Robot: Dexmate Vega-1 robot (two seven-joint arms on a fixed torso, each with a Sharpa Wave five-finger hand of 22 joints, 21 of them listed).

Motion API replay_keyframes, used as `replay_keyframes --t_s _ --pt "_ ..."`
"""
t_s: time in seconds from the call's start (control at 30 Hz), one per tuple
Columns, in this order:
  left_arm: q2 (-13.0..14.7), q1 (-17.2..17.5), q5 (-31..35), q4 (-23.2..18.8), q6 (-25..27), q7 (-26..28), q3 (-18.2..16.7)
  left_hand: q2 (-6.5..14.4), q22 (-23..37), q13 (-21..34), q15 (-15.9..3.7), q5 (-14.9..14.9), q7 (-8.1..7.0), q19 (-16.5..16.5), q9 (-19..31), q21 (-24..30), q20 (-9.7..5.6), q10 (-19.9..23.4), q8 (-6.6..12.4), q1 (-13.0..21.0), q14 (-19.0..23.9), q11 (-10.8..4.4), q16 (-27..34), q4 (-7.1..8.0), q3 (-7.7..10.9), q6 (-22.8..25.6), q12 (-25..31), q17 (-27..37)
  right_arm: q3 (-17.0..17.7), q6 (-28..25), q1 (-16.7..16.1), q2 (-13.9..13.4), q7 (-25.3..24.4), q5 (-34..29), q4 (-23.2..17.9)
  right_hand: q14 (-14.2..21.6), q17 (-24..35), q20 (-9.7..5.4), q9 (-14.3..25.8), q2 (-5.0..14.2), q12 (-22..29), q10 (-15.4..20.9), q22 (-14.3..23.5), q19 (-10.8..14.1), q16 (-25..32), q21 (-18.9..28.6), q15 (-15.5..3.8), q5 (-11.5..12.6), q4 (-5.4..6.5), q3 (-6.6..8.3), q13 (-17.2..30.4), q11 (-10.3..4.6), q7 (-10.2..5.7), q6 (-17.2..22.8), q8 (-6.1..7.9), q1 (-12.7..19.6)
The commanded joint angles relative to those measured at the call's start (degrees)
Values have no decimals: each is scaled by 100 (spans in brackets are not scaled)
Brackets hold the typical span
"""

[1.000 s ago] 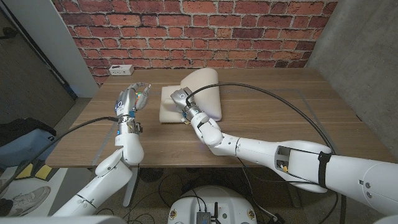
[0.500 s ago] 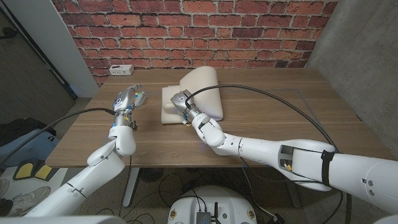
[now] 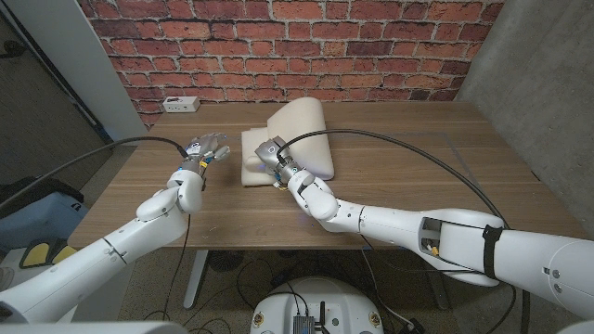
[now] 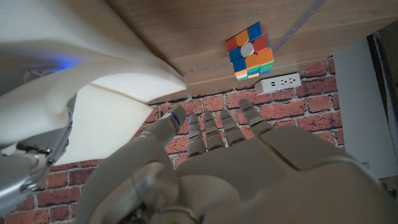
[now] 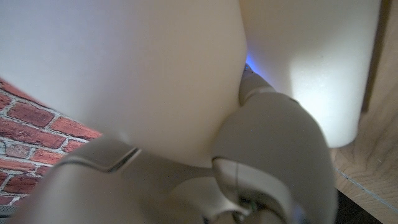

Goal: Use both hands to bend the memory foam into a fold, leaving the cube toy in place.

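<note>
Memory foam [image 3: 295, 139], cream and partly folded over itself, lies at the upper centre of the head view on the wooden tabletop [image 3: 390, 186]. The right hand [image 3: 270, 158] grips its front edge, fingers pressed into the foam. The left hand [image 3: 205, 150] hovers just left of it, fingers spread, holding nothing. Beyond its fingertips the cube toy [image 4: 249, 51] sits on the wood.
</note>
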Motion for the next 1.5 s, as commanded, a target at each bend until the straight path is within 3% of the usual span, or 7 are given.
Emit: replay_keyframes --t_s 0.03,0.23,0.4,0.47,0.7,1.13,1.5 --pt "300 -1211 556 456 71 -1424 1138 -109 5 -33 -45 -58 -153 -331 5 -152 5 -473 -2 3 -390 -113 -14 177 -173 -504 -7 -10 80 93 -67 -29 42 -42 -23 88 24 -24 32 23 -10 -10 -10 -31 -13 44 -272 45 19 7 10 16 -80 111 -20 21" --pt "243 -1412 536 683 -324 -1638 1236 -398 4 -59 -13 -65 -192 -588 -5 -312 109 -708 42 -358 -650 -153 -11 253 -720 -629 34 -31 126 115 -76 -19 -1 -26 18 98 40 -21 33 19 -16 -12 -18 -44 -25 78 -274 46 16 7 21 33 -83 127 -31 23" --pt "137 -1556 679 848 -570 -1679 1346 -405 5 -64 16 -44 -198 -684 -9 -370 161 -773 43 -492 -752 -189 -12 302 -864 -678 38 -26 146 171 -59 7 -53 1 89 100 47 -25 34 18 -20 -3 -24 -52 -36 101 -275 47 16 7 23 27 -89 132 -39 22" --pt "115 -1599 698 921 -763 -1656 1365 -285 8 -65 55 -22 -195 -699 -9 -390 212 -813 40 -608 -783 -195 14 424 -909 -724 44 3 146 186 -50 37 -86 11 155 103 52 -28 35 20 -21 -4 -27 -62 -42 113 -273 48 17 8 32 19 -87 134 -45 21" --pt "-43 -1792 910 1088 -931 -1830 1491 -166 14 -70 89 26 -274 -800 -11 -462 263 -1047 8 -794 -933 -282 -3 613 -922 -969 13 10 154 200 -42 68 -142 63 234 107 63 -27 37 24 -28 0 -34 -70 -59 147 -277 50 15 12 37 17 -82 151 -54 26" --pt "-371 -2214 1484 1525 -1240 -2351 1903 -78 18 -72 55 64 -223 -799 -11 -485 317 -989 60 -854 -950 -263 15 681 -854 -940 74 -9 142 175 -37 58 -187 96 233 118 79 -29 39 20 -43 16 -46 -93 -88 207 -273 51 17 10 40 28 -75 161 -77 20" --pt "-554 -2288 1510 1813 -1465 -2616 2020 -85 21 -72 -49 85 -179 -780 -10 -501 320 -965 38 -937 -844 -205 68 763 -795 -1092 103 -11 149 100 -60 -16 -146 57 67 97 85 -20 44 19 -78 -27 -56 -122 -134 258 -271 51 15 16 45 -8 -90 122 -114 21"
